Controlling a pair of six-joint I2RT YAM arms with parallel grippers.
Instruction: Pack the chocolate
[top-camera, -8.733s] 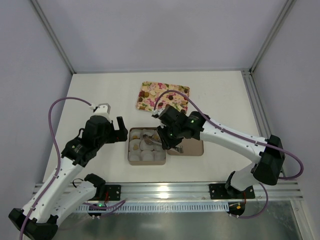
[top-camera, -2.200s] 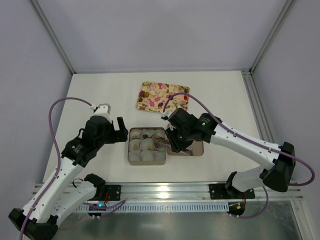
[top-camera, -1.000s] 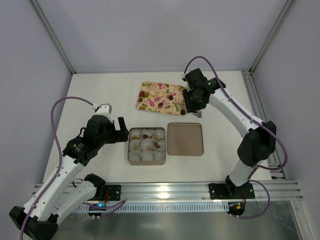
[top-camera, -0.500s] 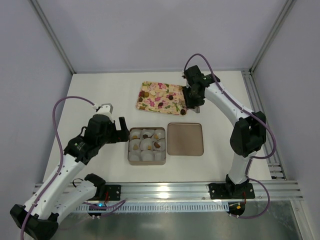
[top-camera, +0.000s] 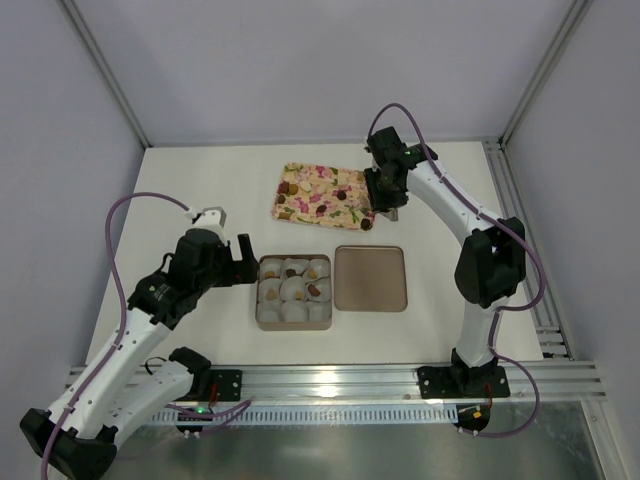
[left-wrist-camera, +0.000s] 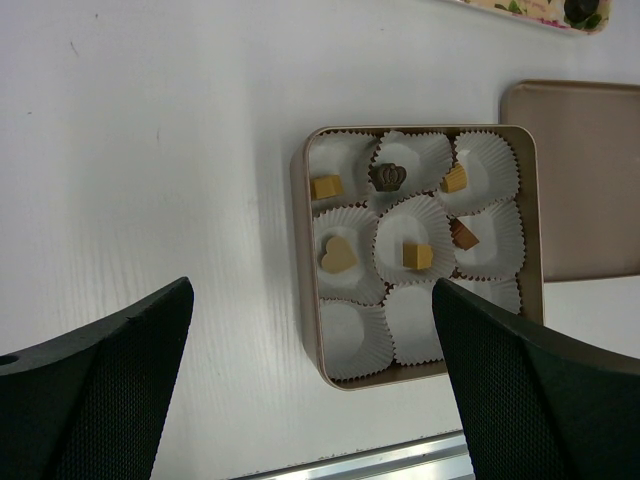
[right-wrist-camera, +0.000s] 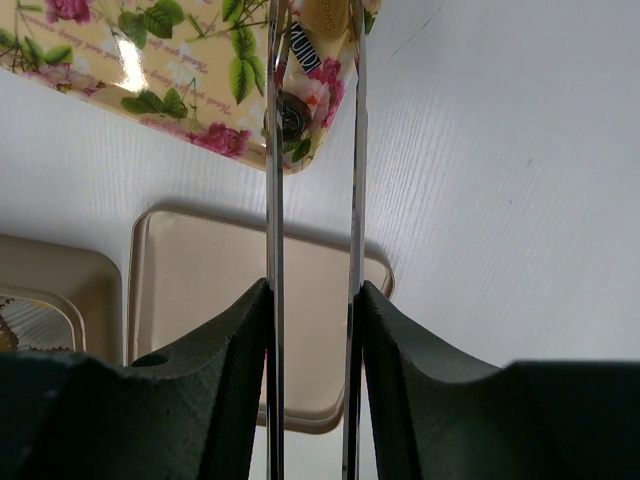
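The right gripper (right-wrist-camera: 312, 290) clasps thin metal tweezers (right-wrist-camera: 273, 200), tips slightly apart over the floral tray (right-wrist-camera: 150, 70) at its near right corner. A tan bonbon (right-wrist-camera: 325, 12) sits between them; whether it's pinched, I can't tell. More chocolates (right-wrist-camera: 290, 118) lie on that tray. Six others (left-wrist-camera: 338, 254) sit in paper cups (left-wrist-camera: 350, 335) inside the square box (left-wrist-camera: 300, 260). The left gripper (left-wrist-camera: 312, 290) hangs wide open just left of it, with the lid (top-camera: 370, 278) just right.
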